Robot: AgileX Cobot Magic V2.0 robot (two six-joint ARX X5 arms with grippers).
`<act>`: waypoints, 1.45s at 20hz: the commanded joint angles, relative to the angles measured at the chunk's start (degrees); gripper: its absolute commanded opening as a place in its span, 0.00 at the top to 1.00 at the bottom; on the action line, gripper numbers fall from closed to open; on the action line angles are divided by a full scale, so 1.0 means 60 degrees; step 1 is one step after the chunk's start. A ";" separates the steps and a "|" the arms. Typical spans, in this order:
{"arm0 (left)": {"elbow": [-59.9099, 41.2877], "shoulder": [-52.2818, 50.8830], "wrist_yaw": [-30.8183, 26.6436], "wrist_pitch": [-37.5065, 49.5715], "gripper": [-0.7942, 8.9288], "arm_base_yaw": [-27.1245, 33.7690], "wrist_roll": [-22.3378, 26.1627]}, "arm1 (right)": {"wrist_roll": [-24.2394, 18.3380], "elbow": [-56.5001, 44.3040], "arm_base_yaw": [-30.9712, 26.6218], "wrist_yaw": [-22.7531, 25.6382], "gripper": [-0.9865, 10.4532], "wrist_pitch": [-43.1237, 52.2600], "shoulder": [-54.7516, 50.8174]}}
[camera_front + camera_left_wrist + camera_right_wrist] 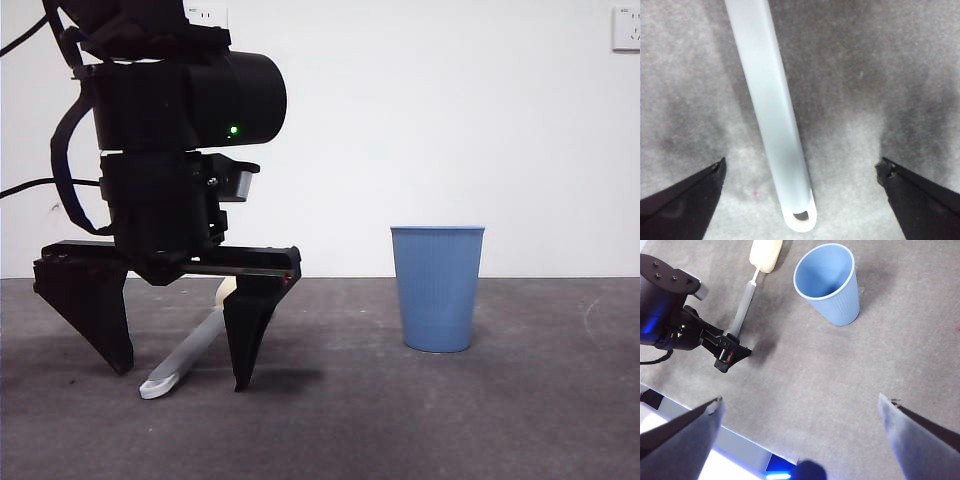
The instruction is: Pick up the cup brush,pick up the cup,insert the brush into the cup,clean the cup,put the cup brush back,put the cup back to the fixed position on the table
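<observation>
One brush [190,355] lies flat on the table [520,420], lower left of the front view, and its long axis runs away from the camera: white loop end nearest us, handle angling back and to the right toward the cream head, which peeks out behind the jaws. In the right wrist view the same brush [747,297] stretches from upper centre down toward the left, sponge head at the top edge, loop end hidden by the dark arm.

Left gripper [178,378] is down at the table, jaws spread wide, one tip on either side of the handle and neither touching it. The left wrist view confirms it: the grey handle [772,120] runs between the two black tips with clear table on both sides, loop end closest to the camera. Nothing is grasped.

One cup [437,288] stands upright right of centre in the front view, mouth up, well apart from the brush. From the right wrist it sits at upper centre [829,282].

Right gripper [800,420] hangs high above the table, jaws wide apart, holding nothing.
</observation>
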 commanded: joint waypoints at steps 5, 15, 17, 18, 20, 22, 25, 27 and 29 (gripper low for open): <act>-0.0135 0.0080 -0.0044 0.0087 0.83 -0.0080 -0.0259 | 0.0066 0.0022 0.0011 0.0033 0.39 0.0051 -0.0004; -0.0135 0.0069 -0.0062 -0.0120 0.93 -0.0077 -0.0219 | 0.0066 0.0022 0.0011 0.0033 0.39 0.0036 -0.0007; -0.0135 0.0011 -0.0062 -0.0175 0.93 -0.0077 -0.0109 | 0.0066 0.0022 0.0011 0.0029 0.39 0.0036 -0.0007; -0.0131 -0.0040 -0.0062 -0.0189 0.93 -0.0069 -0.0055 | 0.0066 0.0022 0.0011 0.0029 0.39 0.0011 -0.0007; -0.0131 -0.0222 -0.0062 -0.0229 0.93 -0.0069 -0.0015 | 0.0066 0.0022 0.0011 0.0025 0.39 -0.0120 -0.0007; -0.0127 -0.0408 -0.0062 -0.0251 0.93 -0.0069 -0.0004 | 0.0058 0.0022 0.0011 0.0011 0.39 -0.0146 -0.0004; -0.0127 -0.0619 -0.0051 -0.0397 0.93 -0.0073 0.0058 | 0.0040 0.0018 0.0011 -0.0033 0.39 -0.0204 0.0022; -0.0127 -0.0827 -0.0051 -0.0448 0.93 -0.0069 0.0175 | 0.0036 -0.0029 0.0015 -0.0062 0.39 -0.0215 0.0102; -0.0127 -0.1188 -0.0036 -0.0495 0.93 -0.0073 0.0350 | 0.0036 -0.0193 0.0022 -0.0729 0.39 -0.0040 0.0332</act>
